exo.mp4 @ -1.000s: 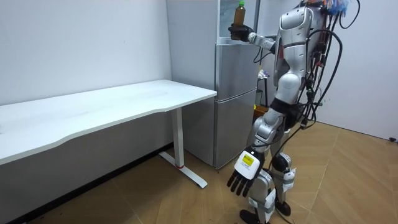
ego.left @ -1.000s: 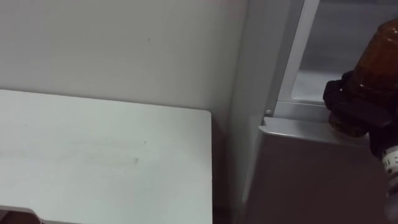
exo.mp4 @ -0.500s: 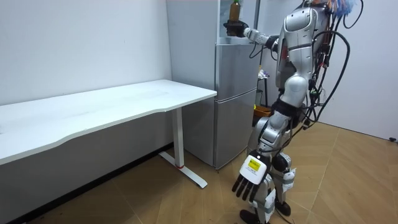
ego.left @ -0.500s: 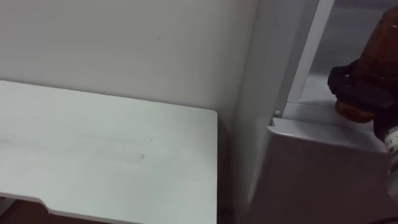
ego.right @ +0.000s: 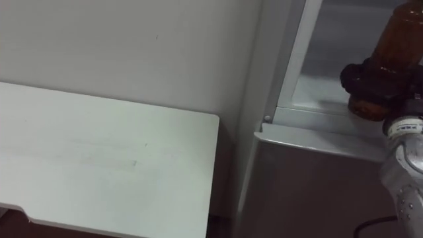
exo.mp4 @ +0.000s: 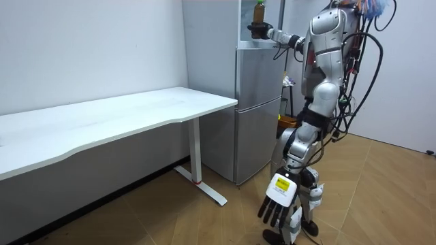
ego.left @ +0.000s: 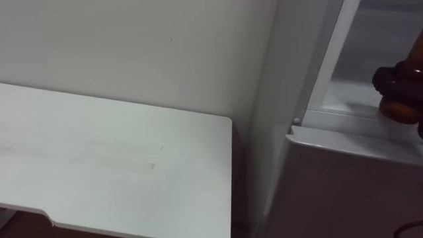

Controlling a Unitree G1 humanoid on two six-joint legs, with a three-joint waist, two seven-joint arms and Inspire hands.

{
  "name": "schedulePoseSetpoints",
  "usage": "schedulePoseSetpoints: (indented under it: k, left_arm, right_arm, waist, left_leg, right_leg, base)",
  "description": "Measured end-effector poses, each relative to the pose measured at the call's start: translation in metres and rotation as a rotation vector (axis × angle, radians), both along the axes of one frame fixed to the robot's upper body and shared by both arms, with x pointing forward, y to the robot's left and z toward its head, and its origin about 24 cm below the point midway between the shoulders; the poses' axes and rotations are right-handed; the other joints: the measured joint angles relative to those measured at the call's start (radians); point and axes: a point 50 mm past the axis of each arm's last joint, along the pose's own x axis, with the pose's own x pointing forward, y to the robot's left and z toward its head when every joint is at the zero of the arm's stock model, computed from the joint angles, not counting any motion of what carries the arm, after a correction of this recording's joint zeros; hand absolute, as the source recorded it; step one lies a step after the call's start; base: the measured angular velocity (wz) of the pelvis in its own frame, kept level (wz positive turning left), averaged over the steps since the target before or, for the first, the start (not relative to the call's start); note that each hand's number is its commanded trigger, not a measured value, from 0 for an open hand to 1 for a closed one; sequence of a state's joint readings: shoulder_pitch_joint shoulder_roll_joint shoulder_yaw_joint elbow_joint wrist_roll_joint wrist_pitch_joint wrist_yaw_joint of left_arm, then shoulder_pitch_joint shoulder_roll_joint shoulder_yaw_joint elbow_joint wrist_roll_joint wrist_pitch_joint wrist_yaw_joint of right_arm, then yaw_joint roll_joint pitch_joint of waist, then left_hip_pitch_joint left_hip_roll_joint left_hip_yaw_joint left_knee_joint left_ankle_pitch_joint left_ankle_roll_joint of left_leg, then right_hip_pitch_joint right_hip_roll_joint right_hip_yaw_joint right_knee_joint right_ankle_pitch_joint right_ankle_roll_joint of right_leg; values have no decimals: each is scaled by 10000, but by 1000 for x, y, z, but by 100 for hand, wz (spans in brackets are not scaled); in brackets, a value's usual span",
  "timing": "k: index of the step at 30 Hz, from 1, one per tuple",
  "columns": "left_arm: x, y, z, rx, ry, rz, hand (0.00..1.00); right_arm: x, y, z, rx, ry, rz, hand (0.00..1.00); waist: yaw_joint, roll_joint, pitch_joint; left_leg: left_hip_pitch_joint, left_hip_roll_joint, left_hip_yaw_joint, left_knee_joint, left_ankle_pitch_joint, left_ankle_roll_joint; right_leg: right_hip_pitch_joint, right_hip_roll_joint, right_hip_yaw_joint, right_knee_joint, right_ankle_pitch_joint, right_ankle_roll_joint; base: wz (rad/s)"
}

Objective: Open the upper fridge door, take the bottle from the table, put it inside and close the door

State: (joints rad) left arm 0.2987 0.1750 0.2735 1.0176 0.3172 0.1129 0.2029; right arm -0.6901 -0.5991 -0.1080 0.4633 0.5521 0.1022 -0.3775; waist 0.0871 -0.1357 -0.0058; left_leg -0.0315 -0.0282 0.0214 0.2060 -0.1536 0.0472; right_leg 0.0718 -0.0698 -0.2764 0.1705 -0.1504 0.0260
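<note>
I see my right hand (ego.right: 371, 80) clamped round the one amber bottle (ego.right: 396, 33) at the open upper fridge (ego.right: 317, 86), my left hand (exo.mp4: 278, 201) hanging slack-fingered.

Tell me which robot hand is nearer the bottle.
Right. The right robot hand is curled round the base of the bottle at the open upper fridge. The left robot hand hangs open, low beside the legs, far below it.

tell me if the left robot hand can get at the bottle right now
Probably not. The left robot hand hangs open low beside the legs, far below the amber bottle, which the right robot hand grips up at the open upper fridge compartment.
</note>
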Motion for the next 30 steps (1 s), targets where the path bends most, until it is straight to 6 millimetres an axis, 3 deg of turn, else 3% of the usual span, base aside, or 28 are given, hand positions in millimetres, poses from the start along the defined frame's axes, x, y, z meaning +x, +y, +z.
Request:
schedulePoseSetpoints:
  k: [5, 14, 19, 22, 27, 30]
  left_arm:
    - [-6, 1, 0, 60, 252, 36, 0]
    - [-24, 2, 3, 199, 667, 238, 0]
    - [-33, 4, 5, 239, 770, 282, 0]
    - [-32, 6, 6, 276, 655, 232, 0]
    - [-27, 9, 7, 371, 464, 235, 0]
    - [-22, 11, 9, 389, 171, 480, 0]
  right_arm:
    - [0, -10, -11, 505, 466, -358, 100]
    - [-1, -22, -8, 210, 950, -727, 100]
    - [-1, -27, -9, -10, 1207, -981, 100]
    - [-1, -25, -8, -237, 1194, -978, 100]
    - [2, -24, -1, -583, 1134, -1070, 100]
    - [8, -22, 9, -678, 1009, -1164, 100]
  waist:
    - [114, -47, -34]
    - [378, -74, -56]
    - [465, -4, -27]
    - [490, 72, 24]
    - [572, 213, 36]
    - [537, 278, 29]
  left_leg:
    - [-4, 10, -31, -10, 0, -2]
    - [-85, -18, -180, 4, 10, -9]
    - [-74, -33, -363, 38, 10, -14]
    - [-121, -52, -529, 84, 16, -30]
    - [-426, -53, -651, 261, 34, -62]
    - [-811, -167, -768, 381, 114, -96]
  right_leg:
    - [20, -18, -324, -3, 0, 0]
    - [-3, -37, -576, 2, -1, 1]
    - [155, -38, -800, -28, -2, 2]
    - [190, -27, -845, -28, -3, 4]
    - [45, -1, -885, -38, -10, 8]
    - [-222, -9, -933, -50, -67, -93]
  base:
    - [2]
    - [5]
    - [11]
    - [15]
    - [9]
    - [13]
